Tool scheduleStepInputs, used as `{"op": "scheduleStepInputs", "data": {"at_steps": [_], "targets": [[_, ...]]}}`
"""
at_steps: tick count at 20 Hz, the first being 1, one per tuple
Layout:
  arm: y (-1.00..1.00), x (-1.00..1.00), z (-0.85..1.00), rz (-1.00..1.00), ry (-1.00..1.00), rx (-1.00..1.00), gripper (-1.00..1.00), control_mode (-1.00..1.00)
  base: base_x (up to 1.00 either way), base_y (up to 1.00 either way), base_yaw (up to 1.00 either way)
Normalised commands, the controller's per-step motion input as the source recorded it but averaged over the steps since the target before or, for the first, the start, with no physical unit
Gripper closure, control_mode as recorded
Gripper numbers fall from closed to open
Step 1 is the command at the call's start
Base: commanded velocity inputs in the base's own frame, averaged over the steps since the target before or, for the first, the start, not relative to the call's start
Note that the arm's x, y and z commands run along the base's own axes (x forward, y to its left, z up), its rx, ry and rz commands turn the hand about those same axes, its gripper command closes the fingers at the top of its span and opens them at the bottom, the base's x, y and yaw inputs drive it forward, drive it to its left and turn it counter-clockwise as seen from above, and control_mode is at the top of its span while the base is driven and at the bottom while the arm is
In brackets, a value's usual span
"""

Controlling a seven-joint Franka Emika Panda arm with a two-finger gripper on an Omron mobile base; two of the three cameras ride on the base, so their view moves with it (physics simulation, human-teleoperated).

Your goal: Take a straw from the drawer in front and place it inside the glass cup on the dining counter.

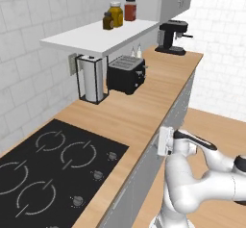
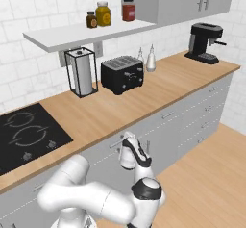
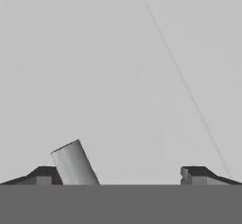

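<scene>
two fingertips (image 3: 45,175) wide apart; gripper (image 3: 118,176) at drawer (image 3: 142,76) handle (image 3: 73,164)

toaster (image 2: 122,74) on counter | coffee machine (image 2: 206,42) | jars (image 2: 103,14) on shelf

— The long counter (image 2: 144,97) along the wall looks like light wood, smooth and matt. And the wall?

— White glazed tiles (image 2: 29,10), a little glossy. The flat black cooktop (image 1: 43,169) seems glass, shiny, with small grey metal knobs.

— The boxy black toaster (image 2: 122,74)?

— Dark, maybe painted metal, half matt. The thin black wire holder (image 2: 80,71) keeps a white paper roll.

— The drawer fronts (image 2: 192,111) below?

— Plain grey, matt, with slim silver metal handles. In the hand view one round silver handle end (image 3: 74,163) looks brushed, before a flat grey panel.

— The robot arm (image 2: 96,193)?

— Glossy white plastic.
</scene>
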Motion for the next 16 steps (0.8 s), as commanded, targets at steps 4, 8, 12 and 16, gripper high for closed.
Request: {"op": "scheduleStepInputs", "data": {"at_steps": [4,8,12,16], "targets": [[0.32,-0.26,-0.08,0.01,-0.05,0.0,-1.0,-1.0,0.0,0.0,0.0],[0.29,-0.12,-0.05,0.01,-0.03,0.0,-1.0,-1.0,0.0,0.0,0.0],[0.19,0.1,-0.13,0.0,0.0,0.0,1.0,-1.0,0.0,0.0,0.0],[0.04,0.25,-0.11,0.0,0.0,0.0,1.0,-1.0,0.0,0.0,0.0]]}}
